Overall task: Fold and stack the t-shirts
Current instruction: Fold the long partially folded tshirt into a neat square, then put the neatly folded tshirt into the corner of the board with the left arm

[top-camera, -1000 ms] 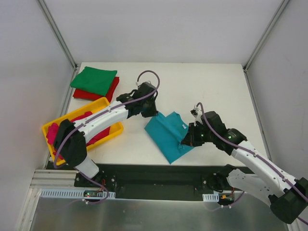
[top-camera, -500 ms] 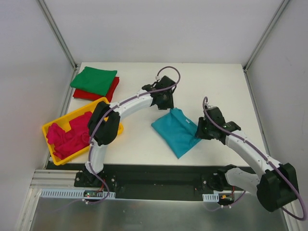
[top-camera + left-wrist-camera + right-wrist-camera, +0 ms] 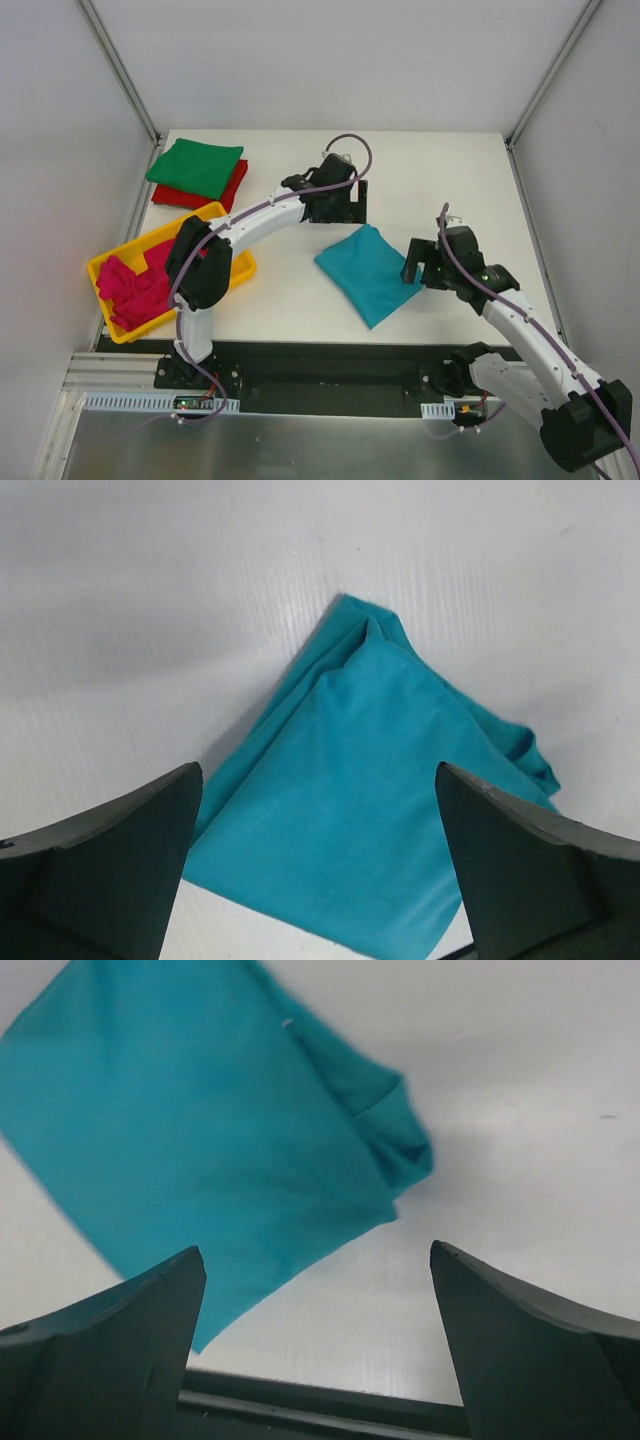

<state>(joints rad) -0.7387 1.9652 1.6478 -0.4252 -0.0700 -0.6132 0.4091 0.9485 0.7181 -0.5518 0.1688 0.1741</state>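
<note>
Mostly, the red t-shirt [image 3: 234, 188] is hidden. The green t-shirt [image 3: 196, 167] lies folded on top of it at the far left corner of the table [image 3: 450, 170], and only a red edge shows along its near and right sides. The magenta t-shirts [image 3: 135, 285] sit crumpled in the yellow tray [image 3: 238, 270] at the near left, partly behind the left arm [image 3: 205, 265], so how many there are cannot be told. Each wrist view cuts off part of the teal t-shirt [image 3: 367, 272] and shows only the ends of its own dark, wedge-shaped fingers.

That teal t-shirt lies flat near the middle of the white, faintly ribbed table, folded into a rough rectangle set cornerwise. Its cotton looks soft and matte, smooth on top with layered edges. In the left wrist view the teal t-shirt [image 3: 370, 810] bunches into a small pucker at its far corner. In the right wrist view the teal t-shirt [image 3: 190, 1130] is thick at one corner with a rolled, hemmed fold.

The left gripper [image 3: 350, 205] hangs just beyond the shirt's far corner, its fingers [image 3: 110, 870] spread wide and gripping nothing. The right gripper [image 3: 415, 265] hovers at the shirt's right corner, its fingers [image 3: 110, 1350] likewise wide apart and empty.
</note>
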